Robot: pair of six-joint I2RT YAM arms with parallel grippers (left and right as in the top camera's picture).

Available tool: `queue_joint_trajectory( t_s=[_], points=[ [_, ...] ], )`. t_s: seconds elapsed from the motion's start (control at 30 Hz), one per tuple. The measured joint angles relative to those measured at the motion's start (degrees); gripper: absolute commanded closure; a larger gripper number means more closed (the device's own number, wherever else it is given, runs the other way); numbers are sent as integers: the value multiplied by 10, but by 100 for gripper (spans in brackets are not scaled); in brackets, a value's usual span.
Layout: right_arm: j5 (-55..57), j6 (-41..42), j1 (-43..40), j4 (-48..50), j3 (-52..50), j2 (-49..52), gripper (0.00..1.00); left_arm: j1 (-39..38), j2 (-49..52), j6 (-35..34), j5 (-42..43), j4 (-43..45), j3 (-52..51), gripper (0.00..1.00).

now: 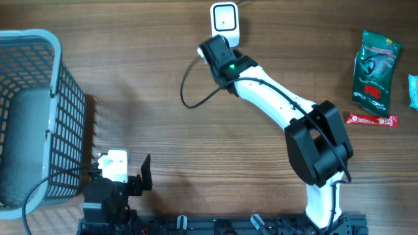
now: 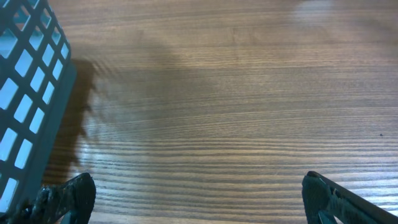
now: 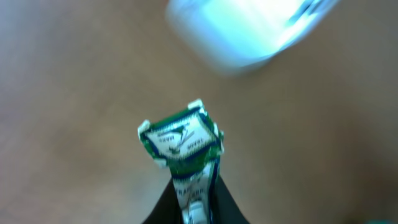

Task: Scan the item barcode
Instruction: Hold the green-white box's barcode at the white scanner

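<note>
In the right wrist view my right gripper (image 3: 194, 186) is shut on a small green and white packet (image 3: 181, 140), pinched at its lower end so the printed top sticks out ahead of the fingers. A blurred white scanner (image 3: 249, 28) lies just beyond it. From overhead the white scanner (image 1: 224, 18) stands at the table's far edge, and the right gripper (image 1: 212, 47) sits right in front of it; the packet is hidden under the wrist. My left gripper (image 1: 128, 173) rests at the near left, open, with bare wood between its fingertips (image 2: 74, 190).
A grey mesh basket (image 1: 65, 111) stands at the far left, its wall close to the left gripper (image 2: 198, 190). At the right lie a green snack bag (image 1: 375, 65), a red stick packet (image 1: 371, 119) and a teal item (image 1: 413, 90) at the edge. A black cable (image 1: 192, 98) loops behind the right wrist.
</note>
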Motion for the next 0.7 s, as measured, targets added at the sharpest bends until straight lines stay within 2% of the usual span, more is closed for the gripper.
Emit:
queue_joint_trajectory(
  t_s=[0.17, 0.3, 0.47, 0.53, 0.7],
  points=[
    [99, -127, 9, 199, 16, -3, 96, 0, 0, 0, 0, 0, 0, 0],
    [105, -215, 8, 356, 17, 9, 96, 0, 0, 0, 0, -2, 0, 0],
    [102, -330, 8, 541, 22, 85, 96, 0, 0, 0, 0, -2, 0, 0],
    [92, -387, 8, 596, 21, 139, 96, 0, 0, 0, 0, -1, 0, 0],
    [77, -435, 8, 642, 21, 205, 96, 0, 0, 0, 0, -1, 0, 0]
  ],
)
